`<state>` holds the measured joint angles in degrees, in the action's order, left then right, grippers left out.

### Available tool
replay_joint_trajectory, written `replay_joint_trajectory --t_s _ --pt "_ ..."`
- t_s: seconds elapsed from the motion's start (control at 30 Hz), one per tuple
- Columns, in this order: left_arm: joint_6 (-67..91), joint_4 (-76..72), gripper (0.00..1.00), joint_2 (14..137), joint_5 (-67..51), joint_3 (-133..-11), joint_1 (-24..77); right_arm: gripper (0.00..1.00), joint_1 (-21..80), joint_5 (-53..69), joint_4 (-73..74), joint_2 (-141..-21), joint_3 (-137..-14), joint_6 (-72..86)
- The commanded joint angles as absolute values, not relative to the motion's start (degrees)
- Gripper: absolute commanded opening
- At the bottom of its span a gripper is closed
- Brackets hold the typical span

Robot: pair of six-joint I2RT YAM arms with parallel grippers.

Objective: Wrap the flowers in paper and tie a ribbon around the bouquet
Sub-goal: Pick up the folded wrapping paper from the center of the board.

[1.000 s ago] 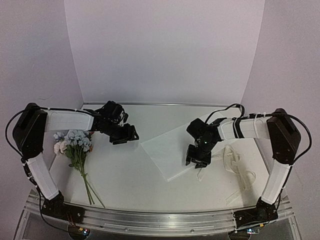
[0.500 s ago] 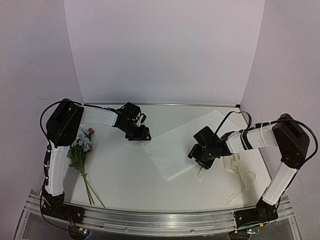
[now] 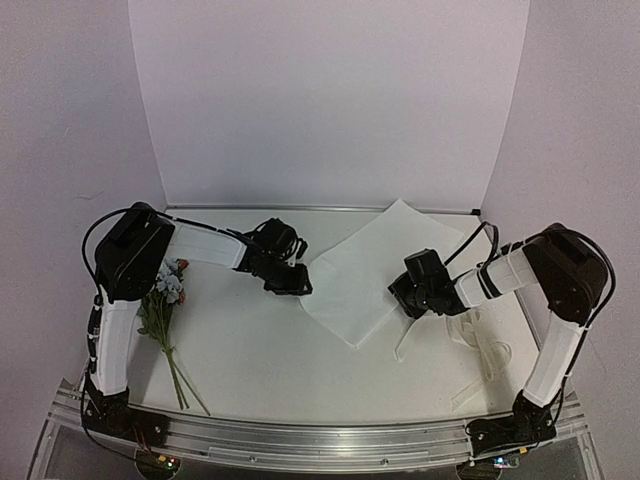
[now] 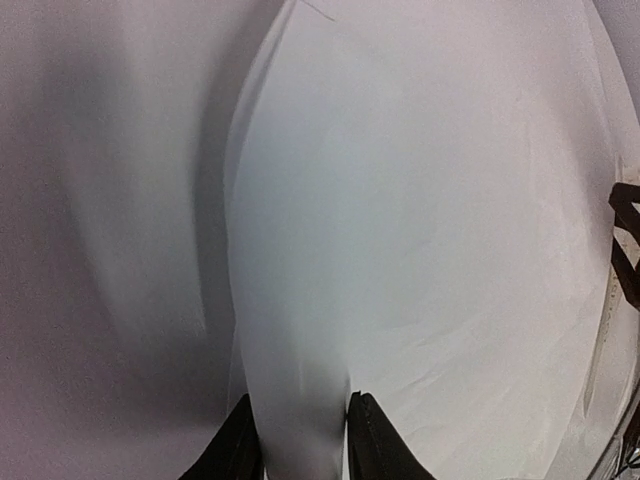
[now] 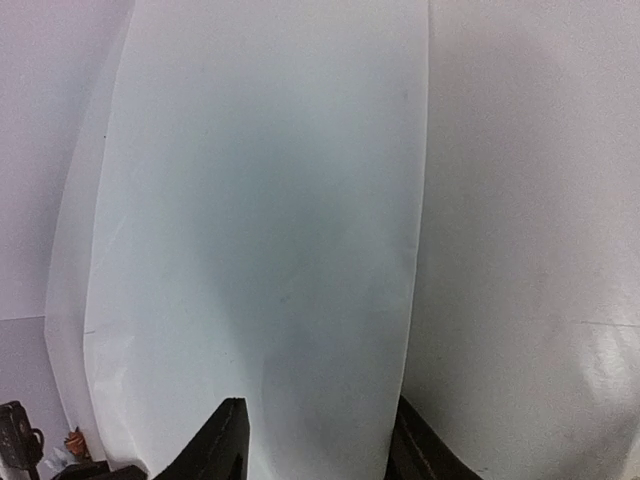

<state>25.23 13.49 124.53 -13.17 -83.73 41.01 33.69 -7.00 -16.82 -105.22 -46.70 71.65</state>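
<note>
Both left hand (image 3: 298,287) and right hand (image 3: 400,294) straddle the paper (image 3: 362,268); grip unclear, fingers (image 4: 238,452) cropped.

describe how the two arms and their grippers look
Both the left arm and right arm have white-wrapped links between boxy black joints, with thin black cables looping alongside. The left gripper and right gripper are black, each ending in two slim, tapered fingers. No markings are legible.

You are looking down from above and behind the arm bases, taking in the whole table (image 3: 250,350). Both wrist cameras are sitting close, facing across the paper (image 3: 365,275) from opposite edges; all three views are sharing it.
</note>
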Motion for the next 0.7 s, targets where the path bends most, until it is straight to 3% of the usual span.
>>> replay_joint_trajectory --t_s 0.0,0.1,0.17,0.27,0.47,0.67 --pt "29.57 15.48 0.27 122.71 -15.13 -76.29 42.26 0.33 34.02 -0.48 -10.59 -109.05 -46.85 72.09" --pt "30.54 15.15 0.25 120.51 -15.27 -74.47 42.28 0.11 34.01 2.15 -8.58 -108.21 -47.55 71.55" --pt "30.95 15.26 0.25 119.11 -15.26 -74.02 42.25 0.01 34.08 3.85 -7.17 -107.81 -48.31 70.83" --pt "32.12 15.25 0.28 116.58 -14.88 -73.32 42.12 0.0 34.21 6.69 -4.65 -107.14 -49.2 69.55" --pt "34.99 15.05 0.47 111.87 -14.33 -72.06 40.65 0.0 34.69 14.6 -0.44 -105.93 -52.34 65.56" --pt "39.27 12.64 0.58 103.89 -16.52 -66.51 37.91 0.0 35.75 20.35 8.04 -104.18 -57.07 61.47"
